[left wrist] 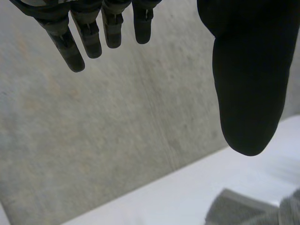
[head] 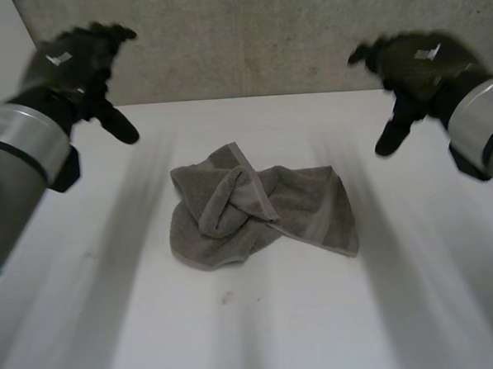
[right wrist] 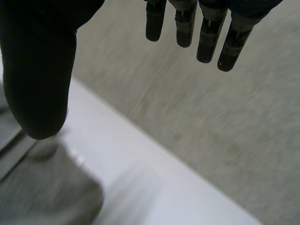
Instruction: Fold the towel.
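A grey towel [head: 260,207] lies crumpled and twisted in the middle of the white table [head: 254,325]. My left hand [head: 79,65] hovers high above the table's far left, well clear of the towel, its fingers [left wrist: 77,44] straight and the thumb spread wide. My right hand [head: 414,64] hovers high at the far right, likewise apart from the towel, with straight fingers [right wrist: 206,40] and a spread thumb. Both hands hold nothing. In the left wrist view a bit of the towel [left wrist: 243,211] lies below the thumb; in the right wrist view the towel [right wrist: 42,192] lies under the thumb.
A grey concrete wall [head: 255,35] runs along the table's far edge. Bare white tabletop surrounds the towel on all sides.
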`<state>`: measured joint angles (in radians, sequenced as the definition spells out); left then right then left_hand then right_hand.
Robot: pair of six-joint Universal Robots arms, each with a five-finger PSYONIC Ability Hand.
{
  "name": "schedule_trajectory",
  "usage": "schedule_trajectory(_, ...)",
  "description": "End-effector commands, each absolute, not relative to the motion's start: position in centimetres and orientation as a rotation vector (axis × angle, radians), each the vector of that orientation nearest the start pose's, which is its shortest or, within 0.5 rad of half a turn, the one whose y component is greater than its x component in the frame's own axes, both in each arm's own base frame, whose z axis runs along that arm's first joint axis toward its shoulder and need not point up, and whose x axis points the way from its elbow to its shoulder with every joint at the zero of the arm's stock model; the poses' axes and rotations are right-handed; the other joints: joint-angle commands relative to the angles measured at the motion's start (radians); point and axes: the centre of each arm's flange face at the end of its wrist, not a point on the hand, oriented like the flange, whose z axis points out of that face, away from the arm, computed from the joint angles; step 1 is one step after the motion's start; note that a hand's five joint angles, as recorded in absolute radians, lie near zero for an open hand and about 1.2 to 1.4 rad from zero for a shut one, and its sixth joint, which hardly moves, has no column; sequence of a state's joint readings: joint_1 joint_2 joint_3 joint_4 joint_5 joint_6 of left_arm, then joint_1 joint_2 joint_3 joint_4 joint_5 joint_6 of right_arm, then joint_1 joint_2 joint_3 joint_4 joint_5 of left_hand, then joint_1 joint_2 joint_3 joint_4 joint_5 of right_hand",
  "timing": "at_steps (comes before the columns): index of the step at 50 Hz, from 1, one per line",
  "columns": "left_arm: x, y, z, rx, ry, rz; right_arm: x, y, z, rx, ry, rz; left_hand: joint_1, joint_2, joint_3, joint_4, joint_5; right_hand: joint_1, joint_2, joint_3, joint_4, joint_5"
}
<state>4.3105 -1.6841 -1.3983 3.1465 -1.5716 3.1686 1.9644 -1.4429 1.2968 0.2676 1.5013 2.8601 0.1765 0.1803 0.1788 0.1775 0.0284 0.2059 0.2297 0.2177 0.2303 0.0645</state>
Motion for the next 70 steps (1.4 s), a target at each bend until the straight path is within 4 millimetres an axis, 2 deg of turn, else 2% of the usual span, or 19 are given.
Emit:
schedule_trajectory(1,-28.6,-28.5,24.7,0.836,2.41,-2.241,25.8,-24.7,25.6,-0.983,2.31,-1.698,0.049,0.045,0.046,0.048,0.022,0.008,-0.016,-0.004,-0.016,-0.025)
schedule_trajectory(2,-28.6,-28.5,24.7,0.837,2.41,-2.24,26.0,-24.8,24.0,-0.976,2.332,-1.641,0.049,0.045,0.046,0.048,0.022,0.011,-0.013,-0.001,-0.013,-0.022)
schedule_trajectory(4,-30.3,-28.2,21.6,1.027,2.446,-2.155,26.2,-24.9,22.5,-0.957,2.342,-1.597,0.049,0.045,0.046,0.048,0.022,0.014,-0.01,0.002,-0.01,-0.019)
schedule_trajectory(5,-30.3,-28.2,21.6,1.028,2.446,-2.154,26.2,-24.9,22.5,-0.957,2.342,-1.596,0.049,0.045,0.046,0.048,0.022,0.014,-0.01,0.002,-0.01,-0.019)
schedule_trajectory(7,-31.6,-28.2,19.1,1.126,2.462,-2.109,26.6,-25.2,20.0,-0.915,2.332,-1.546,0.049,0.045,0.046,0.048,0.022,0.04,0.017,0.029,0.016,0.007)
schedule_trajectory(9,-32.0,-28.3,18.1,1.152,2.457,-2.098,26.7,-25.3,18.7,-0.906,2.327,-1.526,0.049,0.045,0.046,0.048,0.022,0.067,0.043,0.055,0.042,0.034)
schedule_trajectory(16,-32.9,-29.0,16.5,1.155,2.434,-2.128,26.8,-25.7,15.2,-0.891,2.312,-1.534,0.063,0.06,0.061,0.062,0.037,0.143,0.12,0.131,0.119,0.11)
schedule_trajectory(23,-32.9,-29.1,16.2,1.15,2.436,-2.13,27.0,-26.3,12.8,-0.888,2.296,-1.564,0.324,0.32,0.322,0.323,0.298,0.266,0.242,0.254,0.242,0.233)
schedule_trajectory(30,-32.6,-29.3,16.1,1.107,2.433,-2.117,27.1,-26.8,12.5,-0.894,2.281,-1.601,0.503,0.5,0.501,0.503,0.477,0.396,0.372,0.384,0.371,0.362)
schedule_trajectory(36,-32.5,-29.4,16.1,1.075,2.426,-2.111,27.3,-27.4,12.2,-0.891,2.255,-1.645,0.501,0.497,0.499,0.5,0.474,0.498,0.474,0.486,0.474,0.465)
schedule_trajectory(48,-32.4,-29.4,16.1,1.075,2.424,-2.107,27.5,-27.9,11.5,-0.896,2.254,-1.652,0.518,0.515,0.516,0.518,0.492,0.475,0.451,0.463,0.451,0.442)
schedule_trajectory(52,-32.4,-29.5,16.1,1.066,2.419,-2.109,27.6,-28.1,11.1,-0.896,2.257,-1.649,0.759,0.755,0.756,0.758,0.732,0.472,0.448,0.46,0.448,0.439)
schedule_trajectory(59,-32.5,-29.5,16.0,1.068,2.419,-2.107,27.6,-28.6,10.9,-0.889,2.265,-1.654,0.786,0.782,0.783,0.785,0.759,0.507,0.484,0.496,0.483,0.474)
schedule_trajectory(61,-32.5,-29.6,15.8,1.068,2.425,-2.098,27.6,-28.8,11.0,-0.883,2.267,-1.668,0.832,0.829,0.83,0.831,0.806,0.796,0.772,0.784,0.772,0.763)
schedule_trajectory(62,-32.5,-29.6,15.8,1.068,2.425,-2.098,27.6,-28.8,11.0,-0.883,2.267,-1.668,0.833,0.829,0.83,0.832,0.806,0.798,0.774,0.786,0.774,0.765)
schedule_trajectory(63,-32.5,-29.6,15.6,1.069,2.428,-2.093,27.6,-28.9,11.0,-0.879,2.265,-1.679,0.836,0.832,0.833,0.835,0.809,1.112,1.088,1.1,1.087,1.079)
schedule_trajectory(64,-32.4,-29.6,15.6,1.066,2.429,-2.09,27.6,-29.1,11.1,-0.872,2.257,-1.701,0.836,0.832,0.833,0.835,0.809,1.19,1.166,1.178,1.165,1.156)
schedule_trajectory(68,-32.3,-29.7,15.6,1.048,2.425,-2.085,27.7,-29.7,11.5,-0.858,2.22,-1.766,0.903,0.899,0.901,0.902,0.877,1.19,1.167,1.179,1.166,1.157)
schedule_trajectory(70,-32.1,-29.8,15.6,1.013,2.42,-2.073,27.7,-29.9,11.7,-0.855,2.21,-1.785,1.218,1.214,1.216,1.217,1.192,1.19,1.167,1.179,1.166,1.157)
